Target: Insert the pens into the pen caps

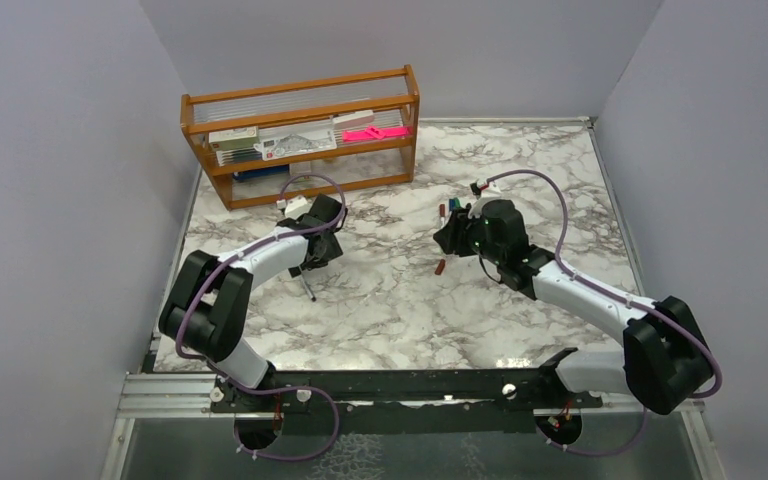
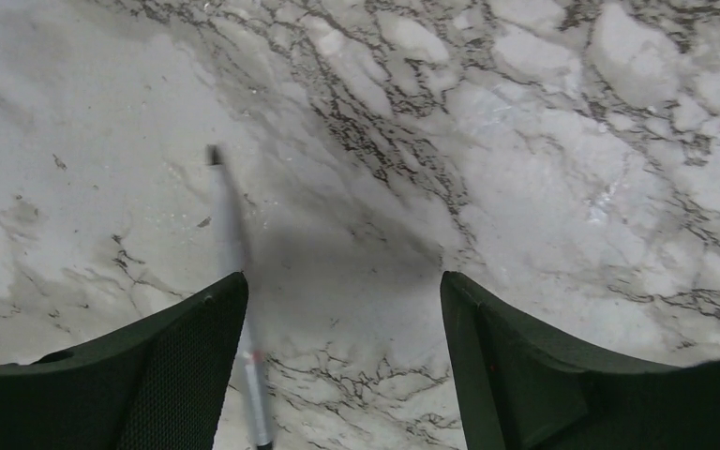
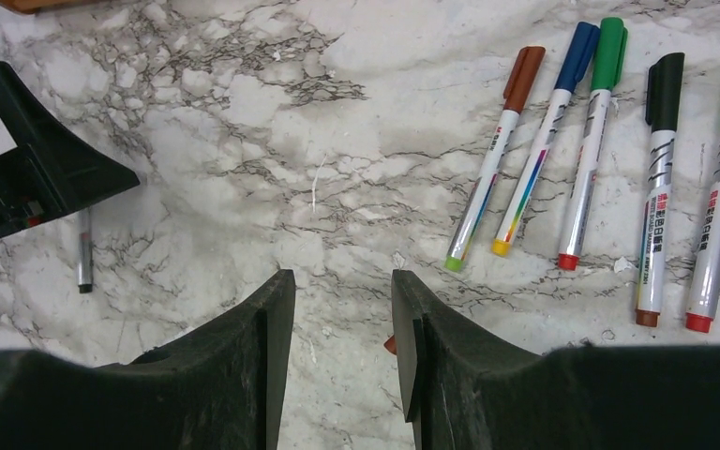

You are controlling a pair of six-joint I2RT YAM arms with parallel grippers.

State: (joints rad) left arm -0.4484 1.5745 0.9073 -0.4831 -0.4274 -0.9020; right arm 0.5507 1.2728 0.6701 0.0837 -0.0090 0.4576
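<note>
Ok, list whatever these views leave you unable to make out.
Right wrist view: a small red thing sits mostly behind the right jaws; cap or pen end, cannot tell.
Left wrist view: the thin pen runs between the left jaws and off the bottom edge.
Top view: the right arm covers most of the pens; their print is too small to read.

Table (image 3: 244, 141) marble-patterned, smooth, faint sheen. Pens (image 3: 589, 150) glossy plastic. Rack (image 1: 300, 100) varnished wood. Left gripper fingers (image 2: 178, 375) matt black, perhaps finely textured.
</note>
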